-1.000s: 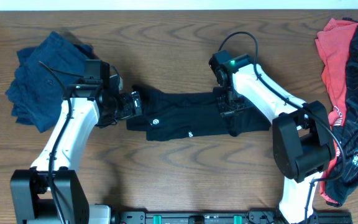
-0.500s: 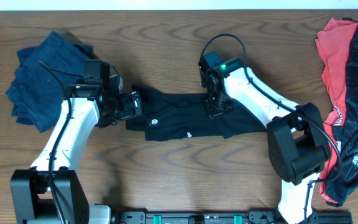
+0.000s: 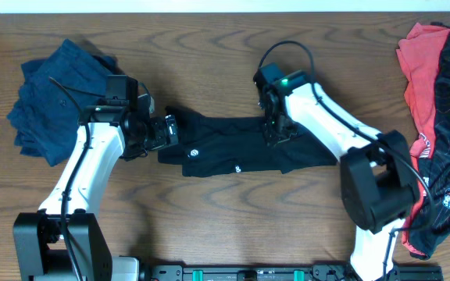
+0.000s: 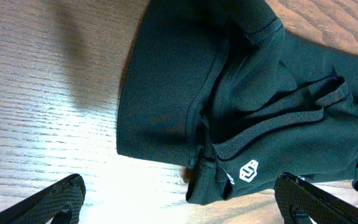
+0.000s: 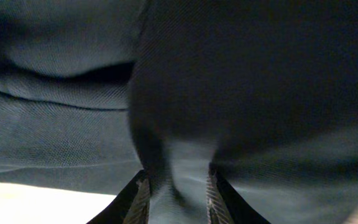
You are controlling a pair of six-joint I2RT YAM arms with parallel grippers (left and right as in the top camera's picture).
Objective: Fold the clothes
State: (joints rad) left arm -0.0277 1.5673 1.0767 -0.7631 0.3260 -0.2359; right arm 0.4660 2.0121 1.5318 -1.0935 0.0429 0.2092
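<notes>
A black shirt lies crumpled lengthwise across the middle of the wooden table. My left gripper is open at the shirt's left end, just above it; in the left wrist view its fingers spread wide around the sleeve hem with a white logo. My right gripper is pressed down on the shirt's middle and is opening to release a fold of black fabric, which fills the right wrist view.
A pile of dark blue clothes lies at the far left. A red garment and a black patterned garment lie along the right edge.
My right gripper moved left along the shirt, then shifted slightly back right, dragging the fabric with it. The left arm has not moved.
</notes>
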